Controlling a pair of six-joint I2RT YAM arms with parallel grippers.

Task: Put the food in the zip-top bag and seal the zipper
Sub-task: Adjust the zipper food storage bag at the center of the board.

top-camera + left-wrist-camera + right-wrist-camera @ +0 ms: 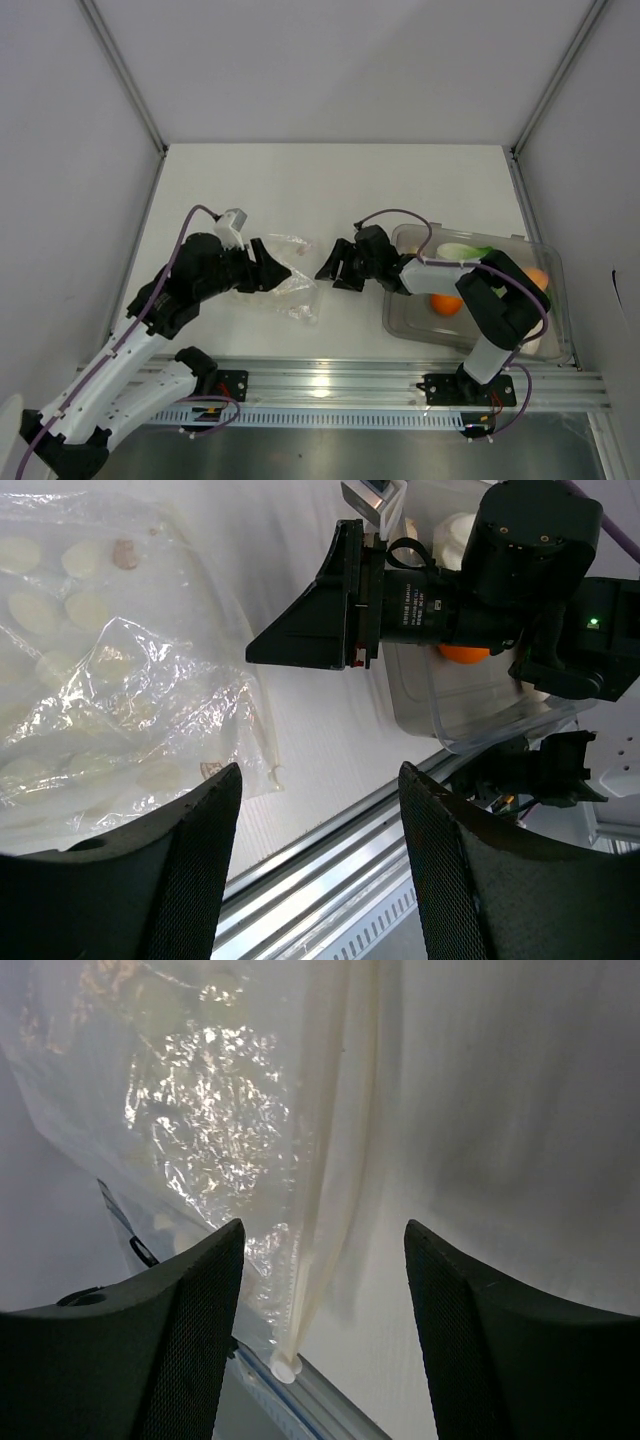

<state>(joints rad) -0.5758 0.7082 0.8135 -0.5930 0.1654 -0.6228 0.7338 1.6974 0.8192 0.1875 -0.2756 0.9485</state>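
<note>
The clear crinkly zip-top bag (296, 291) lies flat on the table between my two grippers and looks empty. My left gripper (275, 268) is open over the bag's left part; the bag fills the left of its wrist view (110, 680). My right gripper (333, 274) is open just right of the bag. Its wrist view shows the bag (200, 1110) and the pale zipper strip (322, 1150) between its open jaws (322, 1228). The lettuce (462, 249), an orange (446, 304) and a reddish-orange fruit (537, 278) lie in the tray. The egg piece is not clearly visible.
The rigid clear tray (408, 312) stands at the right, under the right arm, and also shows in the left wrist view (470, 705). A metal rail (330, 385) runs along the near table edge. White walls enclose the table on three sides.
</note>
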